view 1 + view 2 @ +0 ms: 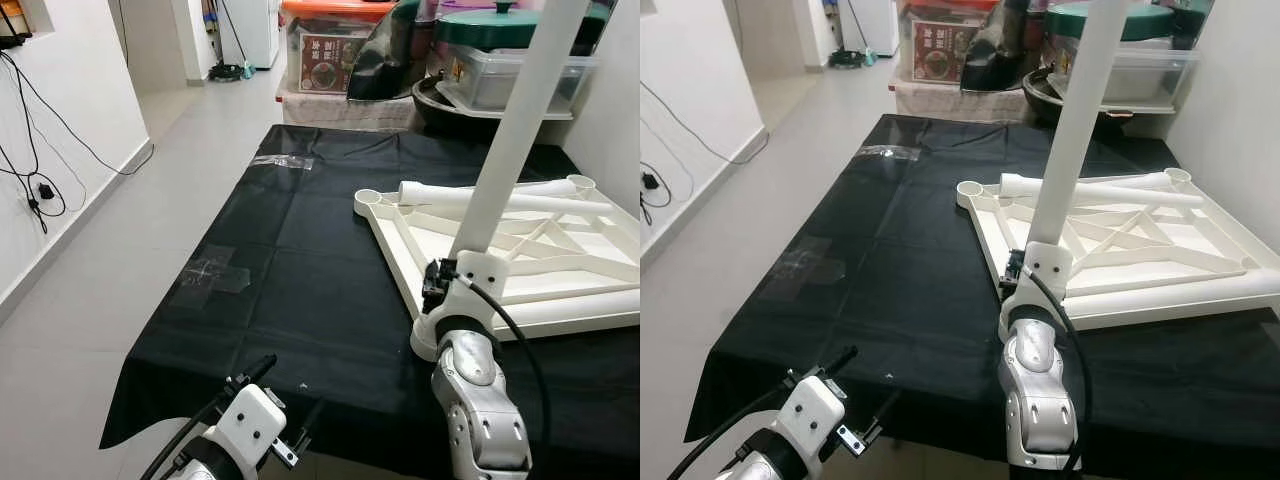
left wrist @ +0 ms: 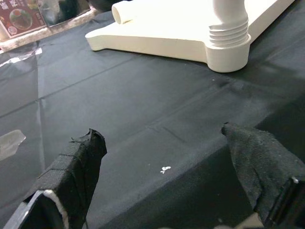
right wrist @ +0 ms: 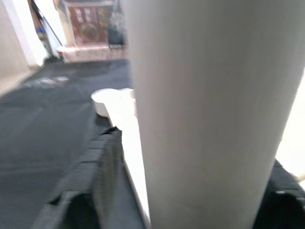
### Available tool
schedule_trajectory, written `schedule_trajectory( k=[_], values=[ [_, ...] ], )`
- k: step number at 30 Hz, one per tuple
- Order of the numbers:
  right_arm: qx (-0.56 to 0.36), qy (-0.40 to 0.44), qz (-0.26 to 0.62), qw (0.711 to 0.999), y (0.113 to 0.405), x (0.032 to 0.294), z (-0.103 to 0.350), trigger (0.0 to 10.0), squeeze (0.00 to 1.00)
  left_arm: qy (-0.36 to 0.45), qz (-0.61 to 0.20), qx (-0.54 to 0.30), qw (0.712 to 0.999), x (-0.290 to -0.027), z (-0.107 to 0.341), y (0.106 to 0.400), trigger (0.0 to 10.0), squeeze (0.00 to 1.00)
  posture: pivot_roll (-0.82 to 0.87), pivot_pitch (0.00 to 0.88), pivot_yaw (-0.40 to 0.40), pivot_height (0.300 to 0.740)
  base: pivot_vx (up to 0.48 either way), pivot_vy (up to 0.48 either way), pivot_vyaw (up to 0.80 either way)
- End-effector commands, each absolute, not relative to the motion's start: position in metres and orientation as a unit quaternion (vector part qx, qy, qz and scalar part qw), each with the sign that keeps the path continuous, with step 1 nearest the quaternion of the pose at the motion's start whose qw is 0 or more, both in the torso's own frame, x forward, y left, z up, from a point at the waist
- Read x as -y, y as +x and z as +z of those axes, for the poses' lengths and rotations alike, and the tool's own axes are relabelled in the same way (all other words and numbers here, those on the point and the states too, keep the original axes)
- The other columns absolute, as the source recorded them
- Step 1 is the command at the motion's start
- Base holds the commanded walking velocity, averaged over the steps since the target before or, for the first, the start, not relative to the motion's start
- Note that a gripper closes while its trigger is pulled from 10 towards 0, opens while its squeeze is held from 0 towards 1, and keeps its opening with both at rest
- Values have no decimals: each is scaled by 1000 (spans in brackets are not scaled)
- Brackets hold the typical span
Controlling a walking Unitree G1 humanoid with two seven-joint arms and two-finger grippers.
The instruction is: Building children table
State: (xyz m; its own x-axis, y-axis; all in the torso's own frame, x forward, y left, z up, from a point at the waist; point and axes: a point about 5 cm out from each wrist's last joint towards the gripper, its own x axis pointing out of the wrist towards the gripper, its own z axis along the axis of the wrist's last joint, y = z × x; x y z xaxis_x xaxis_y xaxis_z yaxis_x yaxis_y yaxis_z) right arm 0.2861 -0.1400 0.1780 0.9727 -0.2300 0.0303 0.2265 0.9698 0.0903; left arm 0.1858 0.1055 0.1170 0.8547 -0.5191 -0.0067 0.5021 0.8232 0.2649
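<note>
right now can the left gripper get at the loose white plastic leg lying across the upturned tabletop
Probably not. The left gripper hangs open at the black cloth's near edge, while the loose white plastic leg lies across the upturned tabletop, beyond the right gripper's upright leg.

Bright, even indoor light, head views sharp, right wrist view mushy.

Light is soft and white all over, so shadows on the floor [image 1: 200, 130] are faint. The black cloth [image 1: 300, 260] soaks up most of it but shows a pale sheen on its creases, and the tape patches [image 1: 212, 270] glare a bit. Left wrist view is crisp on the cloth, with its fingers [image 2: 71, 171] slightly soft up close. In the right wrist view the leg [image 3: 209, 109] is blurred and washed out.
</note>
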Motion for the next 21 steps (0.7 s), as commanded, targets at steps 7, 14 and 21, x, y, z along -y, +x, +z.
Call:
schedule_trajectory(
  k=[7, 14, 21],
  values=[
    [-2, 82, -23, 996, 274, 124, 160, 10000, 0, 135, -272, 24, 953, -106, 112, 185, 10000, 0, 100, 36, -43, 740, 0, 0, 0],
    [-13, 110, 117, 987, 278, 135, 156, 10000, 0, 135, -273, 23, 952, -107, 112, 186, 10000, 0, 92, 30, -37, 740, 0, 0, 0],
    [-25, 82, 302, 949, 298, 154, 158, 10000, 0, 136, -275, 24, 952, -106, 111, 186, 10000, 0, 100, 18, -40, 740, 0, 0, 0]
  ],
)
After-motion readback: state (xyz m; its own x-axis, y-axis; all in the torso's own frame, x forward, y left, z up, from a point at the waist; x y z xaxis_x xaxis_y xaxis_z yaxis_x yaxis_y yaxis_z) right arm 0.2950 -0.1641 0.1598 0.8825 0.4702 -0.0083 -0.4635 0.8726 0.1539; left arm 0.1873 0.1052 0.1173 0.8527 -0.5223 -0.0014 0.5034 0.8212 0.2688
